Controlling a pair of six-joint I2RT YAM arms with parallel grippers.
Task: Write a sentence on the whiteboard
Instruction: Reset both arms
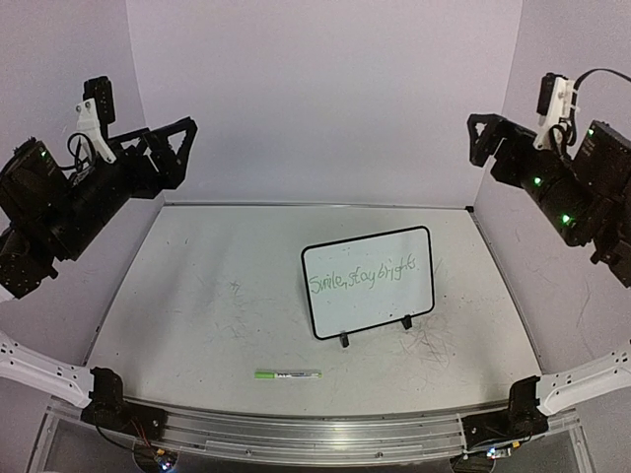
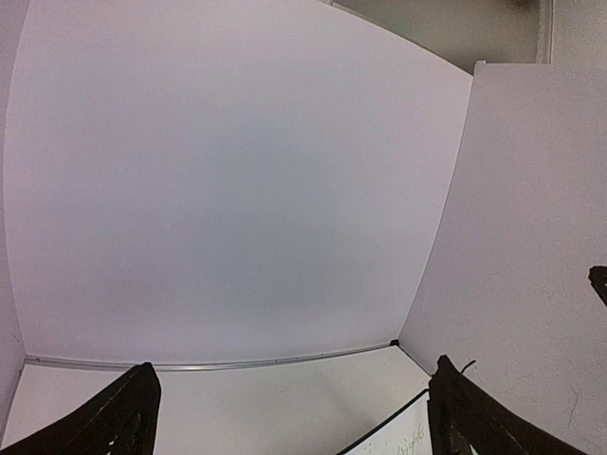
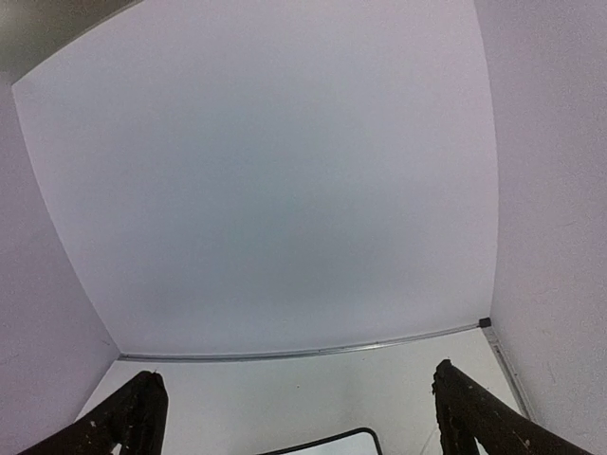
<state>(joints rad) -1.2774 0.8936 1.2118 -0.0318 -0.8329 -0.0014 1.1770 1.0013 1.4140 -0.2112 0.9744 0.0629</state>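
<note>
Our left pincer is spread wide with nothing in it, and so is our right pincer. Both are held high and well apart from the worktop, probably so that they do not block the board. The whiteboard stands tilted on its two clip feet, right of centre, facing us. The sentence crosses it in thin green script and reads "Smile, stay bright". A green-capped marker lies flat near the front edge, and we cannot read its label. We judge the writing finished.
</note>
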